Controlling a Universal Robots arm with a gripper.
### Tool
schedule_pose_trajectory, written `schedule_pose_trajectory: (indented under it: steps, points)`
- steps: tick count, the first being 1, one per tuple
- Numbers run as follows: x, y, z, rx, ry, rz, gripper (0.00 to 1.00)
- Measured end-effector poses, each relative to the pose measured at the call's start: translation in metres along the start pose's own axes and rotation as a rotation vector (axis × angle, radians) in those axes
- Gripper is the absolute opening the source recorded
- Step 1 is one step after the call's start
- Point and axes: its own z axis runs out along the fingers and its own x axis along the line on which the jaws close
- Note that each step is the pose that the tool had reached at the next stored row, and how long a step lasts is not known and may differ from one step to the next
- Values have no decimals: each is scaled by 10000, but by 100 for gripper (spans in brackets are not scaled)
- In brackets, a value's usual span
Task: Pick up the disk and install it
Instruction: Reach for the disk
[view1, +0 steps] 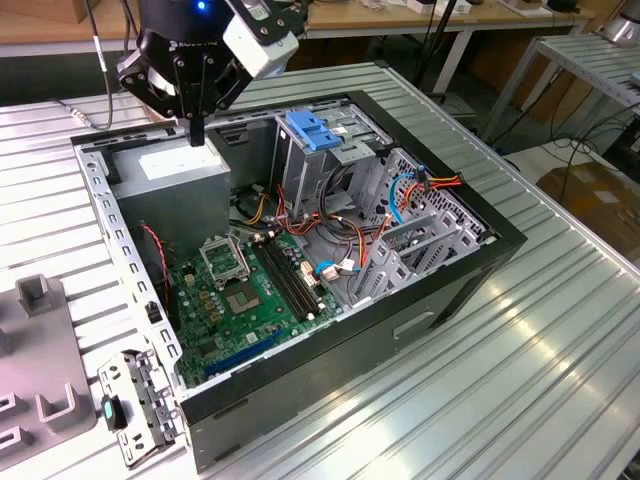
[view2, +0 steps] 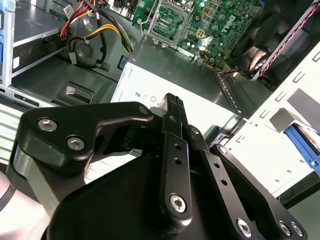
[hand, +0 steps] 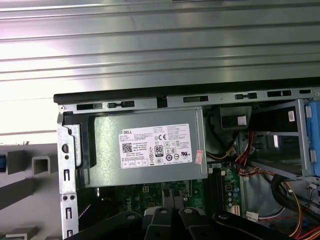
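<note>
Open computer case (view1: 420, 320) lies on its side on the ribbed metal table (view1: 560, 380), side panel off, so we look straight into it. Inside, in the exterior view: grey power supply (view1: 175, 175) with a white sticker at 10 o'clock of the case, green motherboard (view1: 240, 290) at 7 o'clock, and a tall metal bay (view1: 300, 175) near the centre at 12 o'clock with a light-blue bracket (view1: 312, 130) on top. A perforated metal cage (view1: 420, 240) sits at 3 o'clock, and orange, red and blue cables (view1: 410, 190) run between bay and cage. The gripper (view1: 197, 135) hangs at 11 o'clock of the frame, pointing down over the power supply and close above its top face. In the second wrist view the gripper (view2: 173, 100) has its fingers pressed together with nothing between them, the sticker right beneath the tips. The first wrist view shows the power supply (hand: 150, 147) seated against the case's rear wall. Outside the case, at 8 o'clock of the exterior view, there is a grey fixture (view1: 40, 370) with upright slots. At 7 o'clock a loose metal plate (view1: 140, 400) with a teal tab lies just beside the case corner. We cannot place the disk for sure. A blue-edged piece (view2: 300, 142) sits just beyond the case's side wall in the second wrist view, too cropped to tell whether it is the carrier.
</note>
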Motion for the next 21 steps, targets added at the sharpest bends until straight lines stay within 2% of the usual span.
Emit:
schedule_pose_trajectory:
  steps: [21]
  points:
    - [115,-9,-1,1,0,0,11]
